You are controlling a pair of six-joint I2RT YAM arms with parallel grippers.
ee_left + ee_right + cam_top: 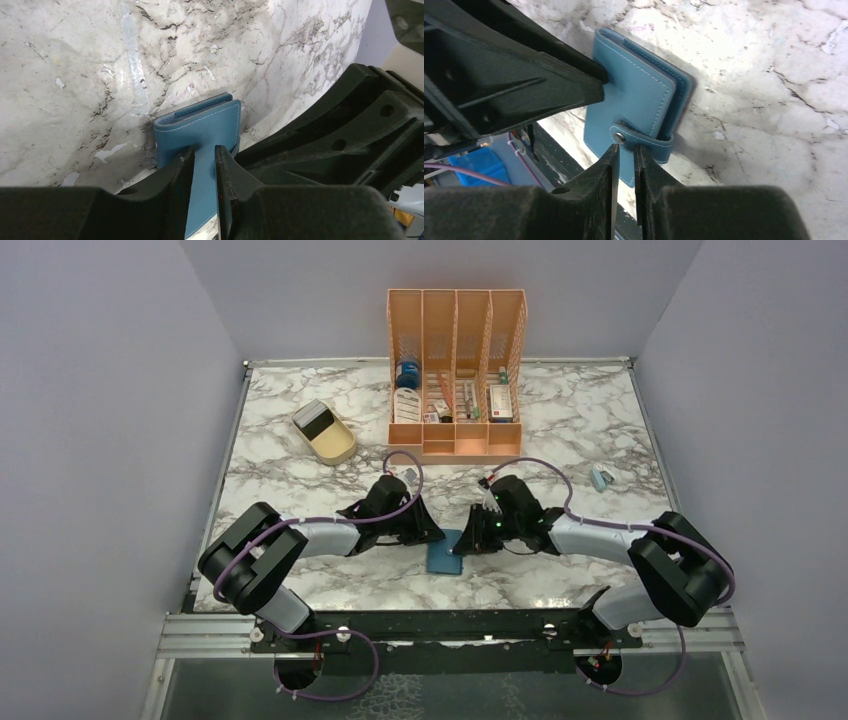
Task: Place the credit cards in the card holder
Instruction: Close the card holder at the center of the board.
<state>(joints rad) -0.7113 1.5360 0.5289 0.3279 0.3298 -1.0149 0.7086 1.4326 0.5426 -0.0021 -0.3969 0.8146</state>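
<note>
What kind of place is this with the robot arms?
Probably a robot test booth: plain grey walls box in a marble-patterned table, with two black-and-silver robot arms bolted at its near edge.

No text, brand or number can be read in any view. Far centre, the orange desk organiser (456, 310) holds a white box (500, 402) and a white bottle (406, 406) with printed labels, but the print is too small to make out. The card holder (636, 97) near centre shows plain blue faces with stitching and a snap stud only.
</note>
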